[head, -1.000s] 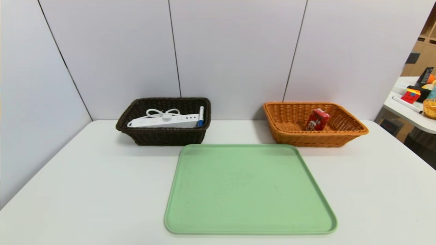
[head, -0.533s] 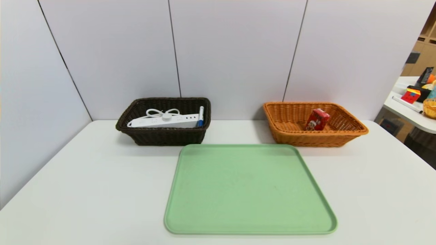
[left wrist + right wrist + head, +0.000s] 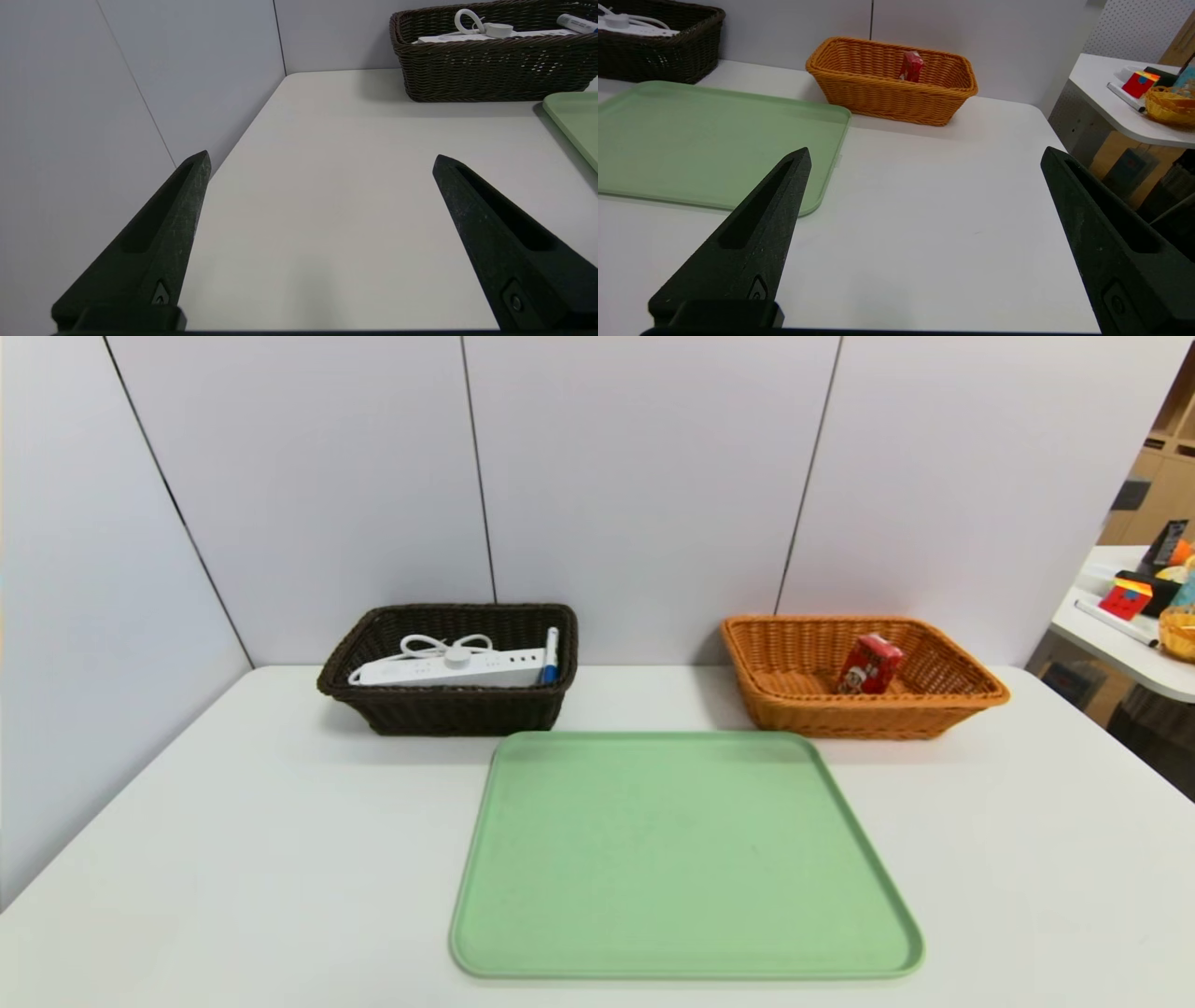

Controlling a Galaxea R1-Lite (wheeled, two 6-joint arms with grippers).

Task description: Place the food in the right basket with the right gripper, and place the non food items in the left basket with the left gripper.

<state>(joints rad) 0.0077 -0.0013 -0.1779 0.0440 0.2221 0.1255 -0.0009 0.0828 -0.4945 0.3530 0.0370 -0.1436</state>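
Note:
The food, a small red drink carton [image 3: 869, 665] [image 3: 911, 66], leans inside the right basket [image 3: 971, 695] [image 3: 878, 95] of orange-tan wicker. The left basket [image 3: 448, 709] [image 3: 486, 74] is dark brown. It holds the non food items: a white power strip [image 3: 448, 668] with a looped cord, a round white device [image 3: 457, 656] [image 3: 498, 30] on top, and a blue-capped marker [image 3: 550, 656] [image 3: 577, 22]. Neither arm shows in the head view. My left gripper [image 3: 320, 158] hangs open over bare table near the left wall. My right gripper [image 3: 924, 154] hangs open over bare table, right of the tray.
A light green tray [image 3: 681, 859] [image 3: 691, 135] lies in the middle of the white table [image 3: 233, 859], in front of both baskets. Grey wall panels close off the back and left. A side table [image 3: 1120, 653] with a coloured cube and a yellow basket stands off to the right.

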